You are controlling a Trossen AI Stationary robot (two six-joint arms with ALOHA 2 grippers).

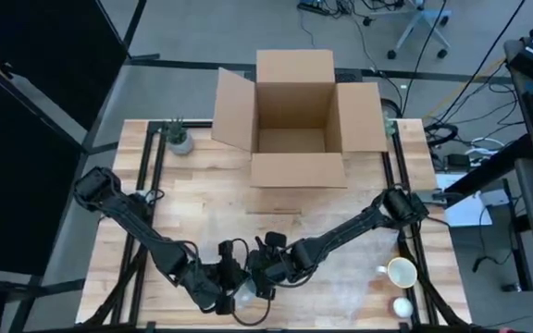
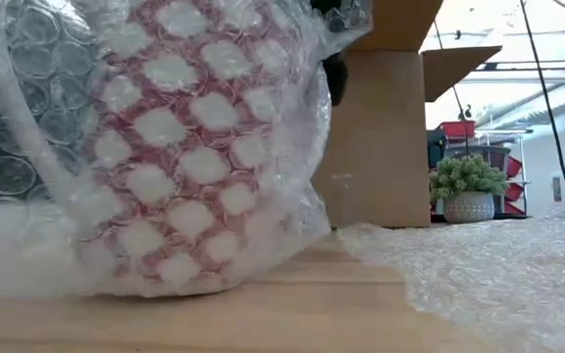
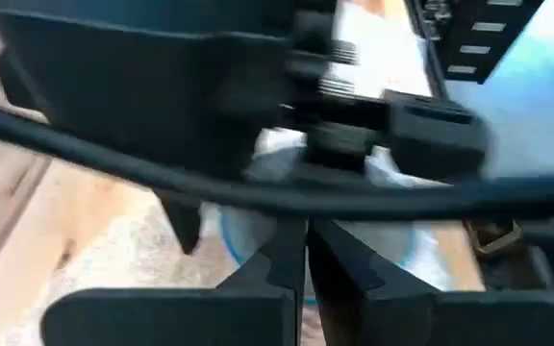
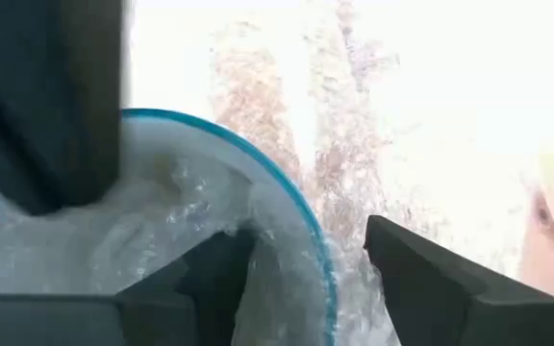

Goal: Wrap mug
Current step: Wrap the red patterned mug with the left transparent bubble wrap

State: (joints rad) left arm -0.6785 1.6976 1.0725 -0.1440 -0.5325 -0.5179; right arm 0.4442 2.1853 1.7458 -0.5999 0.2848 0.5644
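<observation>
A red mug with white hexagons (image 2: 184,147), its rim blue, stands on the table near the front edge, swathed in bubble wrap (image 2: 27,147). In the high view both grippers meet over it (image 1: 245,296). My right gripper (image 4: 308,231) is open and straddles the mug's rim (image 4: 301,216), one finger inside and one outside. My left gripper (image 3: 306,235) is shut, with its tips at the wrapped mug from the left. The right arm crosses in front of it. My left gripper's shut fingertips (image 3: 291,255) reach the bubble wrap at the mug's top, but a cable and the right arm cover that spot, so I cannot tell whether they touch it. My right gripper comes from above, slanting down. Its inner finger (image 4: 214,279) lies on the bubble wrap tucked into the mug's mouth (image 4: 176,226). The outer finger (image 4: 421,274) stands clear beside the mug's wall. The mug stands upright on the table.
An open cardboard box (image 1: 294,116) stands at the far middle, and a small potted plant (image 1: 179,139) sits at the far left. A pale mug and a smaller white round thing are at the near right. Loose bubble wrap (image 2: 498,265) spreads over the table to the right of the wrapped mug.
</observation>
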